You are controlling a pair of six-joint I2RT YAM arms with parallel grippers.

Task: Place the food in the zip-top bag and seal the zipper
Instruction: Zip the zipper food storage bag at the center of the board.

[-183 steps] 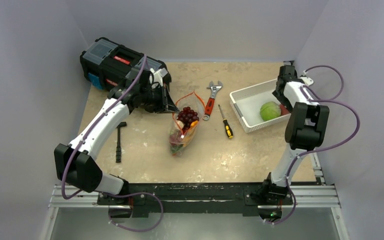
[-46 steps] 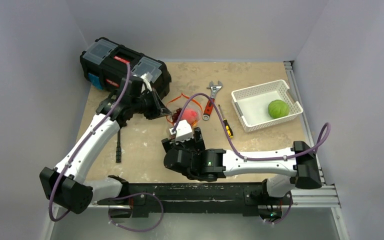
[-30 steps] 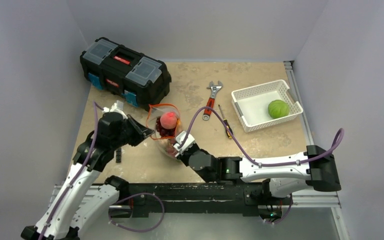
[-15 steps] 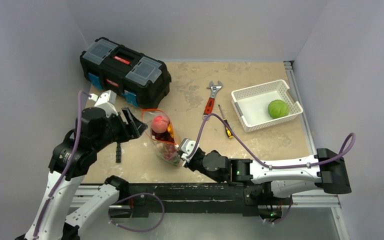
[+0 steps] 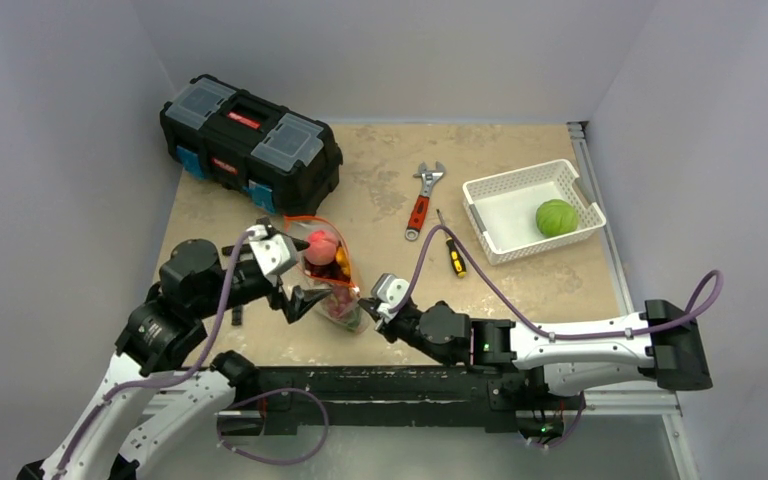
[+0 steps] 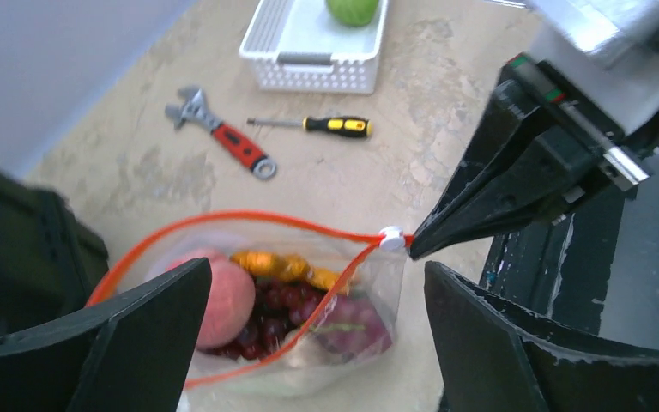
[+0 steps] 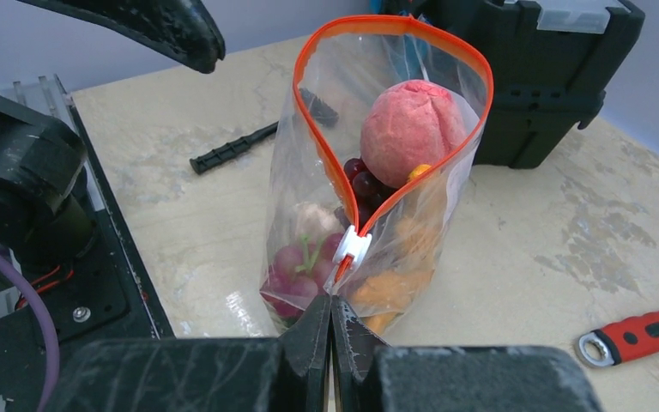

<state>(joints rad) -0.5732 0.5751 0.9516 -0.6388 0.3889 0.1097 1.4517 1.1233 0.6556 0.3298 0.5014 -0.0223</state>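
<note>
The right gripper (image 7: 330, 319) pinches the bag (image 7: 309, 206) just below its zipper (image 7: 323, 163), likely anchoring it for sealing, while the left gripper (image 6: 313, 283) gapes wide, empty

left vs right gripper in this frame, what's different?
The left gripper stands wide open, holding nothing; the right gripper is shut, pinching the zip-top bag at its corner just below the white slider. The left sits beside the bag; the right reaches in from the near end of the zipper. Both are close to the bag, whose mouth is open.
</note>
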